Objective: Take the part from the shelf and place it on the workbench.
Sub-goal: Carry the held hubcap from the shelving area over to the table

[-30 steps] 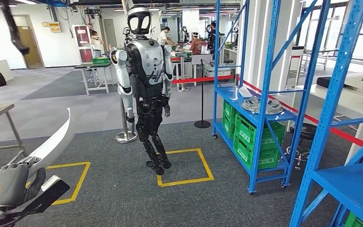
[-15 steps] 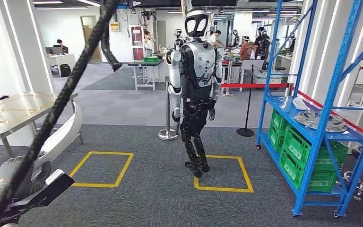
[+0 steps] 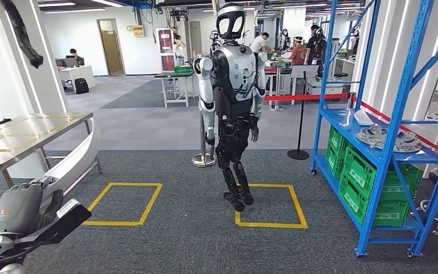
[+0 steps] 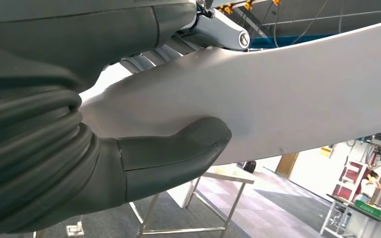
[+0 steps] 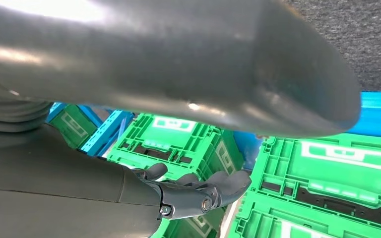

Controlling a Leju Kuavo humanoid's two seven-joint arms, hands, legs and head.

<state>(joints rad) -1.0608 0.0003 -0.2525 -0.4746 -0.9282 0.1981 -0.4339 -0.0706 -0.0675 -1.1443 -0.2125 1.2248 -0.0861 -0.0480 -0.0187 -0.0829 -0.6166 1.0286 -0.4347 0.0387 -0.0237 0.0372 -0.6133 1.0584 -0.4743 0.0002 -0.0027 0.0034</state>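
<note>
Head view: left hand low, gripping curved white part.

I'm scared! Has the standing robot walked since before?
No. The standing robot keeps its feet on the left edge of the yellow square; the camera turned.

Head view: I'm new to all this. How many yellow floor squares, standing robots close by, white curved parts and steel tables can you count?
Yellow squares: 2
Standing robot: 1
White part, held by the left robot hand: 1
Table: 1
Total: 5
</note>
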